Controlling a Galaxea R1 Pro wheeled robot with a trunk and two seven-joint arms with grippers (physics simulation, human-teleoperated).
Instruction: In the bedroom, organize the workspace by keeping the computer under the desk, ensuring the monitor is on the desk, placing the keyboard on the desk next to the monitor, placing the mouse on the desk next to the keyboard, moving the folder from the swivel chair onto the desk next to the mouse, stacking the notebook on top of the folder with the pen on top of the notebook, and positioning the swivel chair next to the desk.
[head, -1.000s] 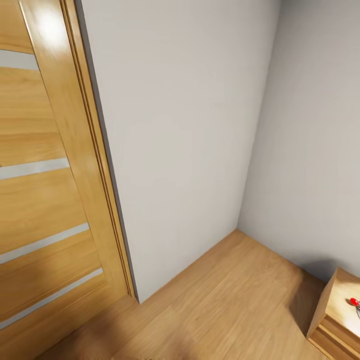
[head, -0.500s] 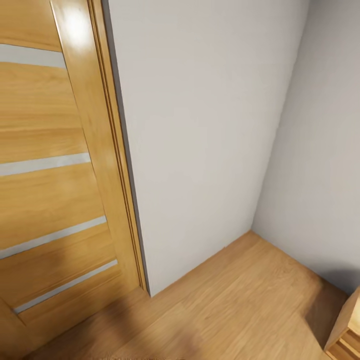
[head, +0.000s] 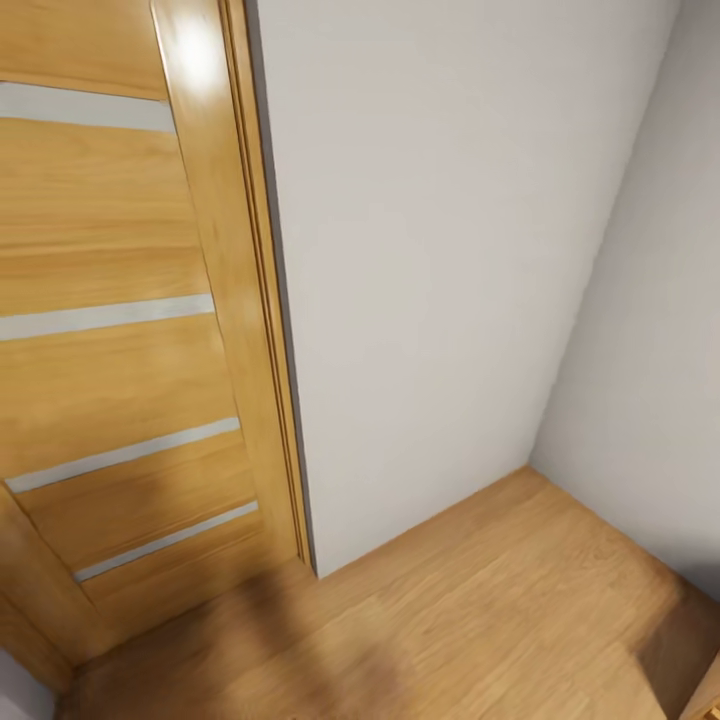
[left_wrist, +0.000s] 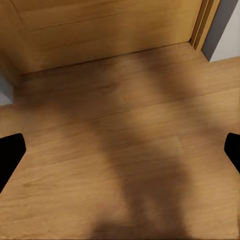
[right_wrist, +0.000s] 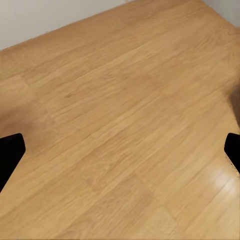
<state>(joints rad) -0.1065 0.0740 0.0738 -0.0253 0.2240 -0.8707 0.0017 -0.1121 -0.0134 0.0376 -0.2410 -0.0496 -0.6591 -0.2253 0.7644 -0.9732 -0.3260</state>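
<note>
Wooden door (head: 120, 300), grey walls (head: 430, 250), wood floor (head: 480, 610) — both claws (left_wrist: 120, 155) (right_wrist: 120, 155) spread wide, empty.

We face a honey-coloured wooden door with pale grey horizontal strips (head: 110, 330), framed by matching moulded wood trim (head: 262, 300). Beside it, plain light grey walls (head: 430, 250) meet in a corner. Below us runs warm oak plank flooring (head: 480, 610), crossed by a soft dark shadow (left_wrist: 145, 175), with a bright glare high on the door
</note>
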